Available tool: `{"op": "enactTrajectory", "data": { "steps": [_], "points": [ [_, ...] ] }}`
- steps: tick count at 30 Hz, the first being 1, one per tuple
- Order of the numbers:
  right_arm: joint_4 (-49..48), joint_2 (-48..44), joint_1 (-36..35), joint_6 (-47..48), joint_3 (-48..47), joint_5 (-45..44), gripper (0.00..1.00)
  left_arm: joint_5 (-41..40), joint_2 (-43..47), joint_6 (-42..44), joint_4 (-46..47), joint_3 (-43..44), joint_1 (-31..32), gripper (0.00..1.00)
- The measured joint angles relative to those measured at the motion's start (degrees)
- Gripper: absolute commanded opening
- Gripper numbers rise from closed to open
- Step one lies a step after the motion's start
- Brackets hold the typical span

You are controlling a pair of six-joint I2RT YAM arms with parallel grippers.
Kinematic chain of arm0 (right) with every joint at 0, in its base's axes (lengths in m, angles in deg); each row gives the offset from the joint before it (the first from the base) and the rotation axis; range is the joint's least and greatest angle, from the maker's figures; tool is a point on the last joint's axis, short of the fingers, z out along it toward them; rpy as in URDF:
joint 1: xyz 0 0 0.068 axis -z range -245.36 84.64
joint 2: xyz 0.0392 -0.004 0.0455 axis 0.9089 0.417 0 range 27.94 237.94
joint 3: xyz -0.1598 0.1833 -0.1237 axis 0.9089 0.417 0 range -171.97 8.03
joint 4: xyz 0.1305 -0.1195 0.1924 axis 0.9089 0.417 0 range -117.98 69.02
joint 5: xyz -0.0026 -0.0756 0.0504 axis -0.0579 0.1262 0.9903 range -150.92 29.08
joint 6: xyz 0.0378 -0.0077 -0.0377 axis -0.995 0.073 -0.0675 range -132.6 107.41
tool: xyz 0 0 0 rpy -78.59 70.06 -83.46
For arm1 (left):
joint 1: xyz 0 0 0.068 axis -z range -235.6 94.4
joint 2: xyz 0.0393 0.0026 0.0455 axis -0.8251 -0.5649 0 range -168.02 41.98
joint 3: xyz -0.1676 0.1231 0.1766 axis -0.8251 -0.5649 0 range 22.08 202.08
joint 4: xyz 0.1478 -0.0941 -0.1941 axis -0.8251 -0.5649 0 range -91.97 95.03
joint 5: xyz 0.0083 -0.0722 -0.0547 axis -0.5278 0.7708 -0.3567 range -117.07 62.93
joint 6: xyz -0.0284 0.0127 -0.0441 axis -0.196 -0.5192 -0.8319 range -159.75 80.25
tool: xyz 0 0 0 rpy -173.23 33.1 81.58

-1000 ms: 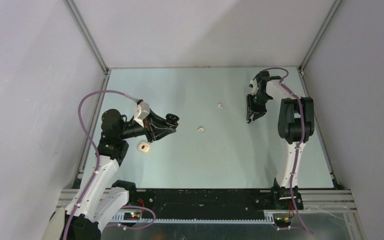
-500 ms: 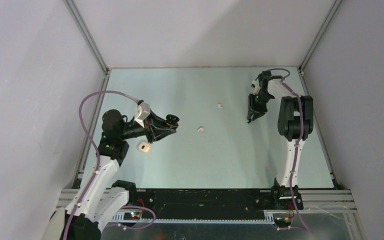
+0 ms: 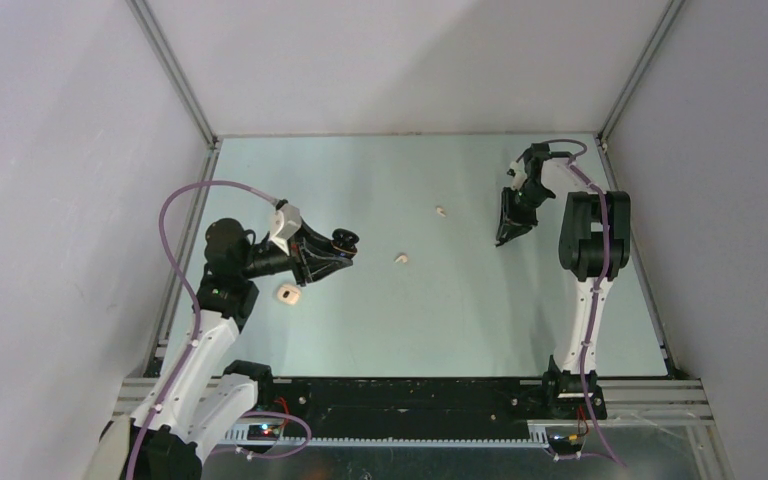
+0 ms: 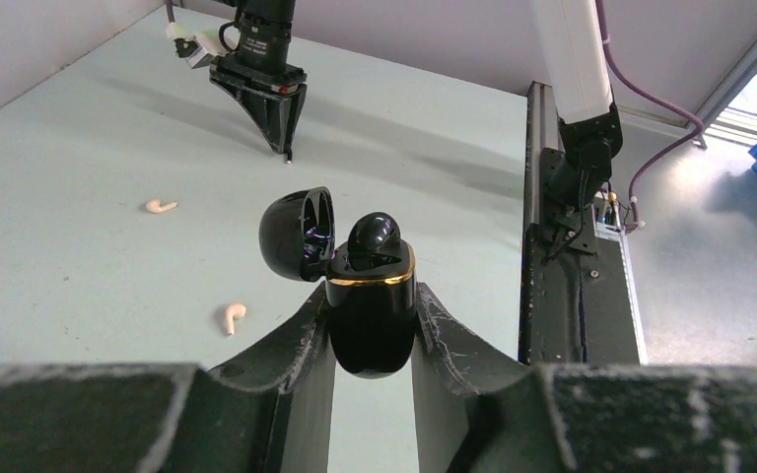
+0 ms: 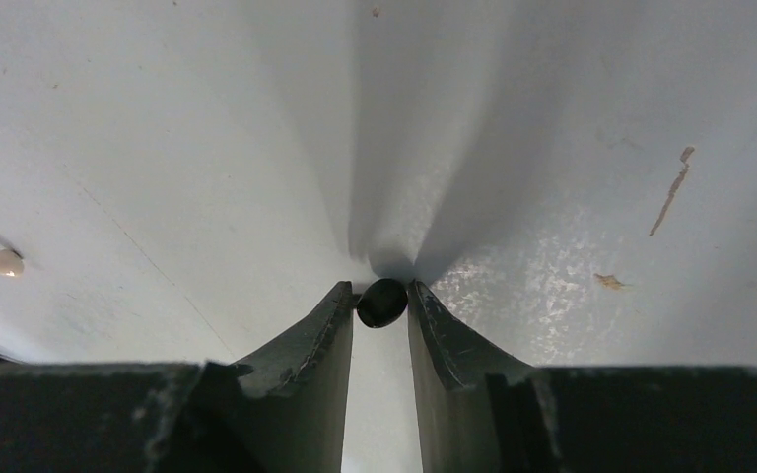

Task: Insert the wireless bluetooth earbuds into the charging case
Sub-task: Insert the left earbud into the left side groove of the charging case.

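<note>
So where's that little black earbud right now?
In the right wrist view the tiny black plastic earbud sits between the right arm's jaws, at the far right of the pale table, right of a small beige earbud.

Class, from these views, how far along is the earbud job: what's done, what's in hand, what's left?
Done: the left hand holds the black case open, with what looks like one black earbud seated. In hand: the right hand pinches a second black earbud on the table. Left: carrying it into the case; two pale earbuds and the beige case lie untouched.
</note>
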Motion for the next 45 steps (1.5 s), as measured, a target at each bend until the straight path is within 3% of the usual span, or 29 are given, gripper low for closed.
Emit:
{"op": "enactTrajectory", "data": {
  "steps": [8,17,24,32,37,45],
  "points": [
    [0.26,0.0,0.07,0.02,0.63,0.63,0.32,0.02,-0.02,0.0,0.0,0.0,0.07,0.0],
    [0.28,0.0,0.13,0.02,0.72,1.03,0.21,0.02,-0.02,0.02,0.0,0.0,0.11,0.0],
    [0.5,-1.99,0.09,1.79,0.68,4.74,0.19,-0.17,-0.09,0.48,-0.24,0.0,0.5,0.01],
    [-4.57,-18.25,-3.15,5.88,1.51,9.27,0.19,-2.82,-1.6,0.52,-0.26,-0.02,1.9,0.02],
    [-13.31,-33.94,-10.8,8.13,6.67,9.33,0.19,-4.46,-2.71,0.46,-0.22,-0.02,2.54,0.03],
    [-24.81,-49.75,-24.55,9.73,12.76,3.89,0.19,-6.19,-4.0,-0.13,0.17,-0.22,3.02,0.08]
  ]
}}
